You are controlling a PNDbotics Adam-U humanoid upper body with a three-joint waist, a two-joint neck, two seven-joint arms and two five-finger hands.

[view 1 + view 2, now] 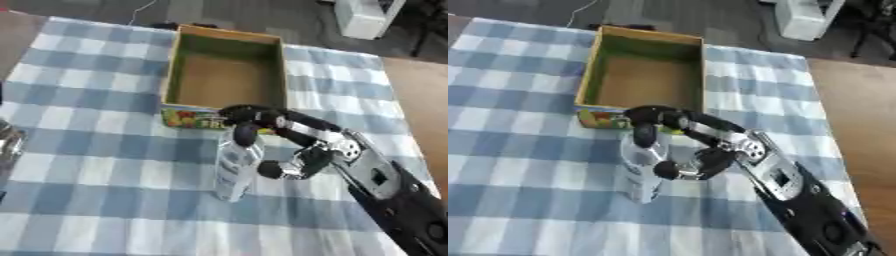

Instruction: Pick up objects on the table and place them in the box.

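A clear plastic bottle (234, 170) stands upright on the checked cloth, just in front of the open cardboard box (175, 65). My right hand (302, 145) comes in from the lower right and is open around the bottle's top: its fingers reach over the cap, and its thumb (273, 170) is beside the bottle's right side. The box shows a bare brown floor and a colourful printed front wall (191, 120). My left hand shows partly at the left edge of the left eye view.
A blue-and-white checked cloth (105, 165) covers the table. The shiny metal at the left edge is part of my left hand. Bare wooden tabletop (420, 95) shows on the right, and a white appliance (367, 17) stands on the floor beyond.
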